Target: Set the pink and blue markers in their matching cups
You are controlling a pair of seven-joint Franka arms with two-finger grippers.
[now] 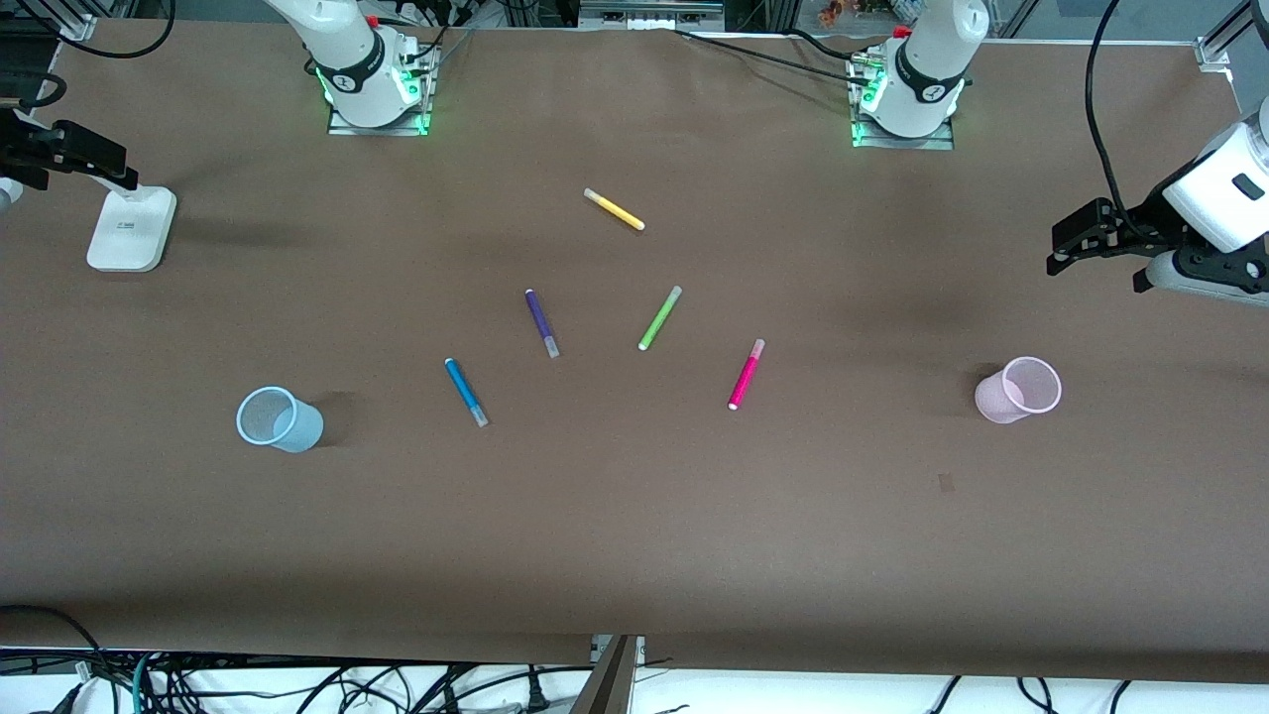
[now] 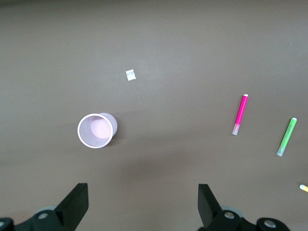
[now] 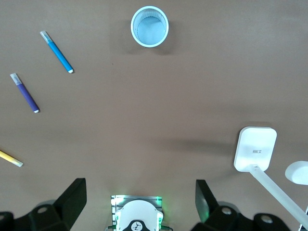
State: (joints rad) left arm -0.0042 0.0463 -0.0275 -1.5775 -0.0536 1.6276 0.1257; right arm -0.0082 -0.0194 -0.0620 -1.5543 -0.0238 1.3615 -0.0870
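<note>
The pink marker (image 1: 746, 374) and the blue marker (image 1: 465, 392) lie flat on the brown table, mid-table. The pale blue cup (image 1: 280, 419) stands toward the right arm's end, and the pale pink cup (image 1: 1019, 390) toward the left arm's end. My left gripper (image 1: 1066, 248) is open and empty, raised over the table's edge at the left arm's end. Its wrist view shows the left gripper (image 2: 143, 202), the pink cup (image 2: 97, 130) and the pink marker (image 2: 240, 114). My right gripper (image 1: 119, 171) is open and empty, raised at the right arm's end. Its wrist view shows the right gripper (image 3: 139, 199), the blue cup (image 3: 149, 26) and the blue marker (image 3: 57, 51).
A dark purple marker (image 1: 541, 322), a lime-green marker (image 1: 659, 317) and a yellow marker (image 1: 614, 209) lie between the two task markers and the arm bases. A white stand (image 1: 131, 228) sits under the right gripper. A small white scrap (image 2: 130, 74) lies near the pink cup.
</note>
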